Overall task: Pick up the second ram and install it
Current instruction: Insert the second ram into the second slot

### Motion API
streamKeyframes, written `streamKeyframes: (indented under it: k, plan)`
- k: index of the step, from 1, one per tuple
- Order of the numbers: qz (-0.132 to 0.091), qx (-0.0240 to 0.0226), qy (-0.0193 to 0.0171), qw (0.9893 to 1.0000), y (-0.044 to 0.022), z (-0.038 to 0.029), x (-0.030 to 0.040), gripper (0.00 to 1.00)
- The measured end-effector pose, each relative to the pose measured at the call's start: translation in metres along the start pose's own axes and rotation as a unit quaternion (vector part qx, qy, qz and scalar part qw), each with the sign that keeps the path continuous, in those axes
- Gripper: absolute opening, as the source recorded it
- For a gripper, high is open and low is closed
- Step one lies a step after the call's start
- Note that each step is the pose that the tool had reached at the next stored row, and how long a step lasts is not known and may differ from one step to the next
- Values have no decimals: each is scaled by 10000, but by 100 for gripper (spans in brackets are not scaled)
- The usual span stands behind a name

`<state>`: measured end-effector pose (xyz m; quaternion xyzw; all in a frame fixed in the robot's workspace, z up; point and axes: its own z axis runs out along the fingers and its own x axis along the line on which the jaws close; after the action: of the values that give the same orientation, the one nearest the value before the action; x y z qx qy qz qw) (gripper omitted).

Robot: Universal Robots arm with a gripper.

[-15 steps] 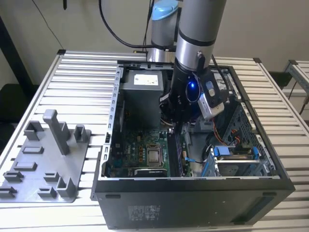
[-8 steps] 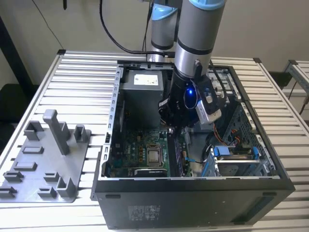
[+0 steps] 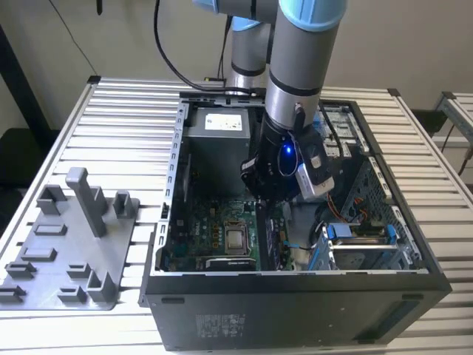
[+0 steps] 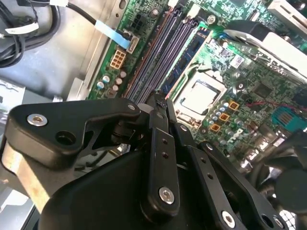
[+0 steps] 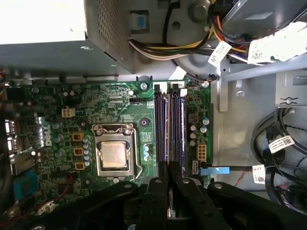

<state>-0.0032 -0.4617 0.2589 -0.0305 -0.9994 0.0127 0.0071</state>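
Two black fingers of the gripper are drawn together to a thin slit, low over the green board. Whether their tips nip anything I cannot tell. Just beyond them, in the second wrist view, a thin bluish stick with dark chips stands on edge among the slots, on the side next to the processor. I take it to be the second ram. Its near end lies right at the fingertips, and its long axis runs straight away from them, along the slots, away from the power supply. The first wrist view looks straight down and shows the slit lying in line with the slots. The second wrist view looks aslant and gives the stick's flat face. Farther off, the exterior view shows the arm reaching deep into the open case on the slatted table. A grey holder sits well apart at the exterior view's left.
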Motion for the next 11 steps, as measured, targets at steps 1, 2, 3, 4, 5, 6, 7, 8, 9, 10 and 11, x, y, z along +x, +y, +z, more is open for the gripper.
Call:
streamKeyframes:
  k: [1,2,3,4,5,6,7,8,9,10,11]
  plan:
    - [1,0,0,10000,1,20,1,14]
    - [1,1,0,10000,1,36,3,14]
    - [0,0,0,10000,1,55,5,14]
    - [0,0,0,10000,2,73,7,14]
    - [0,-1,0,10000,2,92,7,14]
    - [-1,0,0,10000,2,110,8,14]
    - [0,0,0,10000,3,128,8,14]
    - [0,0,0,10000,3,146,8,14]
    - [0,0,0,10000,4,164,8,14]
    - [0,0,0,10000,4,182,8,14]
    - [0,0,0,10000,5,198,10,14]
